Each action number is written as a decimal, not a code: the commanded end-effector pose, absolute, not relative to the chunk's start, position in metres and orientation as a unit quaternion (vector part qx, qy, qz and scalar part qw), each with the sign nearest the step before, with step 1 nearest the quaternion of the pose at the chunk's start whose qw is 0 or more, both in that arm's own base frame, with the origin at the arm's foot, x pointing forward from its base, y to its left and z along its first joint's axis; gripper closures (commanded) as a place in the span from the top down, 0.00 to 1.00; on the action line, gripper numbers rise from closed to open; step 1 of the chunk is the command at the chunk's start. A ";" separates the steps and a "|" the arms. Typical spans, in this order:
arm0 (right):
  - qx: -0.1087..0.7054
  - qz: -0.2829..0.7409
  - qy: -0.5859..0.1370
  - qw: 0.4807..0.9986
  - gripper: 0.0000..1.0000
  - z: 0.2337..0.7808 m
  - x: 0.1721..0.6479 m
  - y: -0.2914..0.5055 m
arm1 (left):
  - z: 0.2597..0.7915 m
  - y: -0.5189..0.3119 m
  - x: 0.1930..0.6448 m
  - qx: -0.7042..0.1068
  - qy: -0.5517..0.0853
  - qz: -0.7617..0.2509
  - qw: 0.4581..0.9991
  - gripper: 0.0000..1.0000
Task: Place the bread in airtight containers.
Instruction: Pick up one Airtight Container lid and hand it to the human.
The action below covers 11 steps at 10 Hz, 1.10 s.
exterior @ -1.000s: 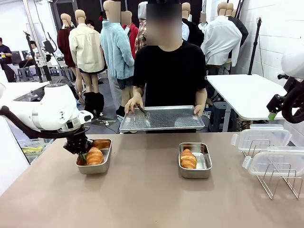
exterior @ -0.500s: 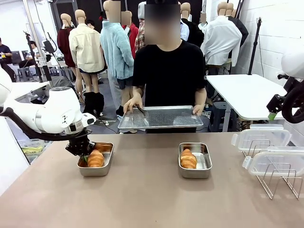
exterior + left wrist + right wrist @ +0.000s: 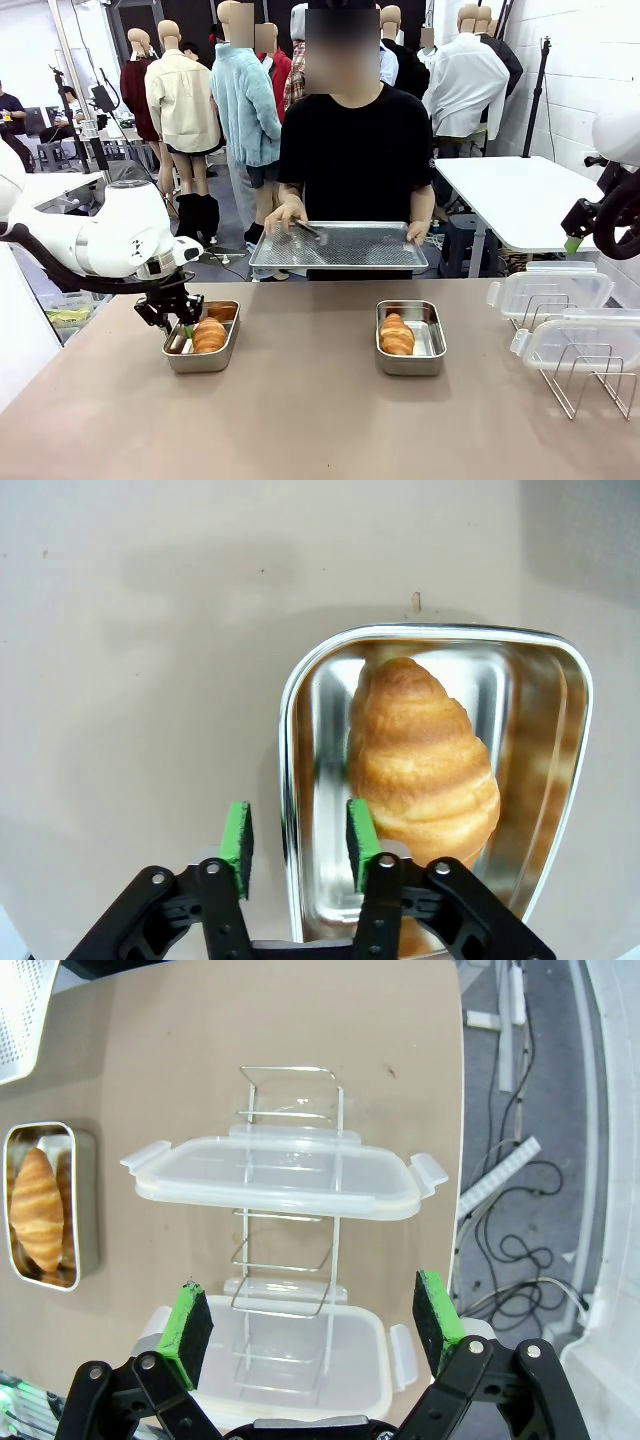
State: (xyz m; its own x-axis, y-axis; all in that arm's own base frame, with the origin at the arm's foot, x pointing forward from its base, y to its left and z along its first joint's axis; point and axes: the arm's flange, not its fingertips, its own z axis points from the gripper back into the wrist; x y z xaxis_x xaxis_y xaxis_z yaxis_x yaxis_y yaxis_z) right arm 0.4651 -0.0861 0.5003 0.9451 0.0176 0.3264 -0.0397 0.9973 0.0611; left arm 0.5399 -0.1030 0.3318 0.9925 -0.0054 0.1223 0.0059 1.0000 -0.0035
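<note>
Nearest us, we're seeing the right gripper (image 3: 310,1295) hovering wide open over two clear lids (image 3: 270,1175). The left gripper (image 3: 298,820) is hanging part-spread, gripping nothing, straddling the rim of the left tub (image 3: 198,364), one croissant (image 3: 209,335) lying inside. The other croissant (image 3: 397,334) is sitting in the right tub (image 3: 410,366). Across the table (image 3: 300,430), a person (image 3: 355,150) is holding a perforated tray (image 3: 340,247).
</note>
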 end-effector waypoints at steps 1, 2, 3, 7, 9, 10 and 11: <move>0.028 0.007 -0.164 0.986 1.00 0.502 0.469 -0.084 | 0.352 -0.098 0.536 -0.013 -0.065 -0.013 0.998 0.78; 0.028 0.007 -0.164 0.986 1.00 0.502 0.469 -0.084 | 0.362 -0.095 0.533 -0.020 -0.074 -0.017 0.997 0.78; 0.028 0.007 -0.164 0.986 1.00 0.502 0.469 -0.084 | 0.370 -0.093 0.531 -0.020 -0.081 -0.019 0.996 0.78; 0.028 0.007 -0.164 0.986 1.00 0.502 0.469 -0.084 | 0.431 -0.060 0.524 -0.034 -0.107 -0.048 0.992 0.78; 0.028 0.007 -0.164 0.986 1.00 0.502 0.469 -0.084 | 0.461 -0.024 0.523 -0.025 -0.128 -0.038 0.991 0.78; 0.028 0.007 -0.164 0.986 1.00 0.502 0.469 -0.084 | 0.468 -0.004 0.523 -0.015 -0.133 -0.032 0.990 0.78; 0.028 0.007 -0.164 0.986 1.00 0.502 0.469 -0.084 | 0.473 0.015 0.525 -0.022 -0.135 -0.018 0.990 0.78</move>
State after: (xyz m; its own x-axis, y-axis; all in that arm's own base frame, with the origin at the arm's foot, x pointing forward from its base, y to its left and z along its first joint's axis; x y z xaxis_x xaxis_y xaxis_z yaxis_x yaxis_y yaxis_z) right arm 0.4653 -0.0862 0.5004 0.9451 0.0175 0.3264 -0.0394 0.9974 0.0606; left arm 0.5215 0.0026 0.4723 0.9605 -0.0333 0.2764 0.0423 0.9988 -0.0266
